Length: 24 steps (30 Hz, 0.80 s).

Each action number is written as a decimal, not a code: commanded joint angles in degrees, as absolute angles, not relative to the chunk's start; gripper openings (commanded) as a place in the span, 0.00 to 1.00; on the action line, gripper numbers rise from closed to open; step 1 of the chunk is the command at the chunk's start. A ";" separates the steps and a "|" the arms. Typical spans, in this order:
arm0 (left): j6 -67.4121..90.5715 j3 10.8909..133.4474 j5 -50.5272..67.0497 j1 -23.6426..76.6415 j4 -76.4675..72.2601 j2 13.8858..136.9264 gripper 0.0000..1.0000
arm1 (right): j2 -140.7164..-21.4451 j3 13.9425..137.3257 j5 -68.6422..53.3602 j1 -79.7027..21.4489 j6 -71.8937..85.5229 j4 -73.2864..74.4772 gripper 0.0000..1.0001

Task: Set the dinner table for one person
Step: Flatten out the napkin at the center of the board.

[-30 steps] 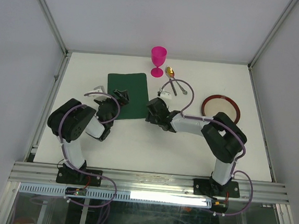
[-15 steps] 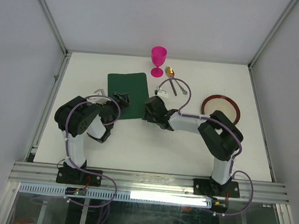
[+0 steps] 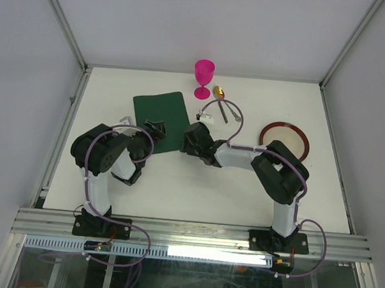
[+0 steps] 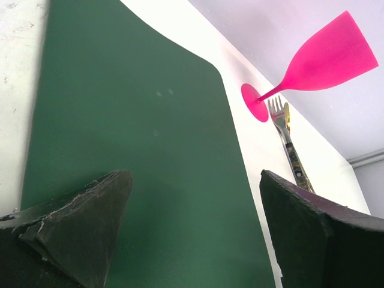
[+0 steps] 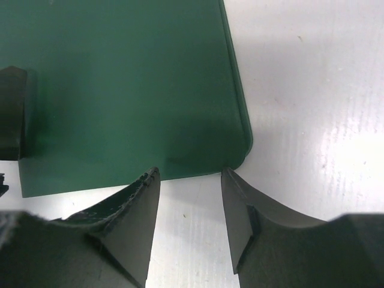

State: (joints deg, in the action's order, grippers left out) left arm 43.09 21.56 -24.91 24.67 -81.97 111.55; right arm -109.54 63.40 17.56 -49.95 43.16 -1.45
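The white dinner table [image 3: 242,189] holds a dark green placemat [image 3: 158,119] at centre left. My left gripper [image 3: 155,128] is open, low over the mat's near left part; in the left wrist view its jaws [image 4: 195,231] straddle bare green mat [image 4: 132,120]. My right gripper [image 3: 189,141] is open at the mat's near right corner; in the right wrist view its fingertips [image 5: 189,180] touch the mat's near edge [image 5: 132,90]. A pink goblet [image 3: 204,77], a gold spoon [image 3: 218,92], a fork [image 3: 230,111] and a brown-rimmed plate [image 3: 284,138] stand apart from the mat.
The goblet [image 4: 327,60] and fork [image 4: 292,153] lie just beyond the mat's far right corner. The plate sits at the right of the table. Aluminium rails edge the table, and the left gripper's finger [image 5: 12,114] shows on the mat in the right wrist view.
The placemat has slid a little to the left and turned slightly. My right gripper has moved left with its corner; my left gripper has shifted slightly on the mat.
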 commanded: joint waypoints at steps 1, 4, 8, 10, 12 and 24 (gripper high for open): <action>45.79 20.22 -23.73 24.70 -91.85 112.58 0.93 | -111.63 64.72 16.39 -50.10 41.73 -6.26 0.48; 45.96 20.13 -23.63 24.55 -92.00 112.74 0.93 | -112.28 65.14 16.36 -50.09 41.40 -7.25 0.48; 46.47 19.95 -23.48 24.28 -92.35 113.00 0.93 | -112.92 65.60 16.11 -50.14 40.98 -8.47 0.48; 46.69 19.91 -23.29 24.09 -92.73 113.18 0.93 | -112.58 66.61 17.43 -50.46 39.86 -7.05 0.47; 46.88 19.78 -23.26 23.92 -92.88 113.29 0.93 | -111.70 68.33 20.63 -50.86 38.27 -1.83 0.47; 47.60 19.42 -22.83 23.49 -93.76 113.82 0.93 | -109.86 71.75 24.36 -48.03 32.81 5.03 0.47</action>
